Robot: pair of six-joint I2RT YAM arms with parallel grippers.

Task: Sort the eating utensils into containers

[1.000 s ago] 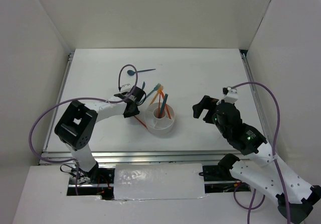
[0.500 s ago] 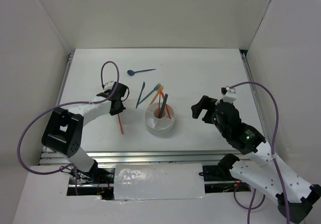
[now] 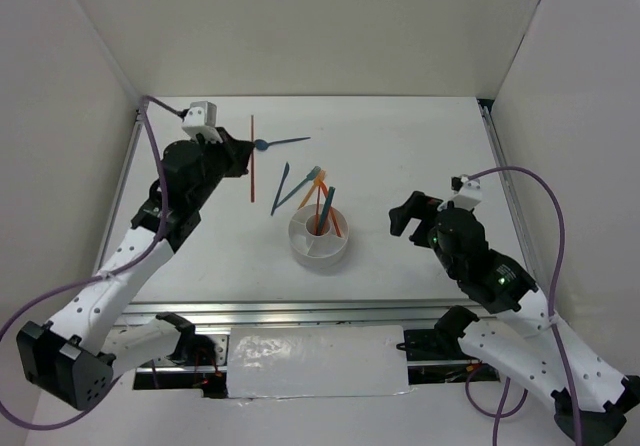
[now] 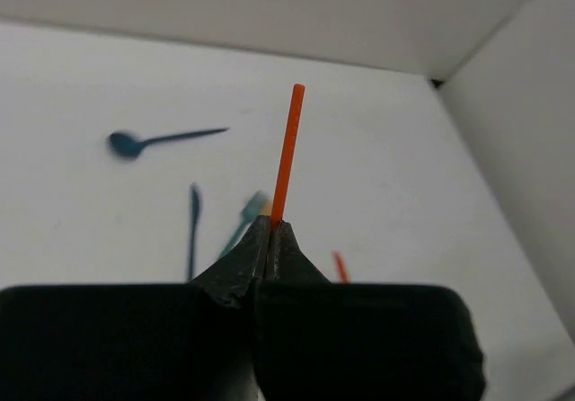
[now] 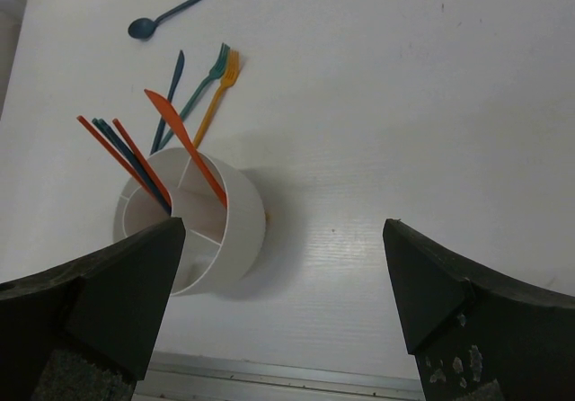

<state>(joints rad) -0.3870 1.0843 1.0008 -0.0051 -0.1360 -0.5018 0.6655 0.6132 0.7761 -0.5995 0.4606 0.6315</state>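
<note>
Pinching orange chopstick [image 4: 287, 154], left tool [image 4: 270, 232]; grip clear only wrist view.

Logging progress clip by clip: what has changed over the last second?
The left gripper, shut on the orange chopstick, has lifted it off the table and swung away from the white holder. The right gripper, the holder, the blue spoon and the loose forks stayed put.
</note>
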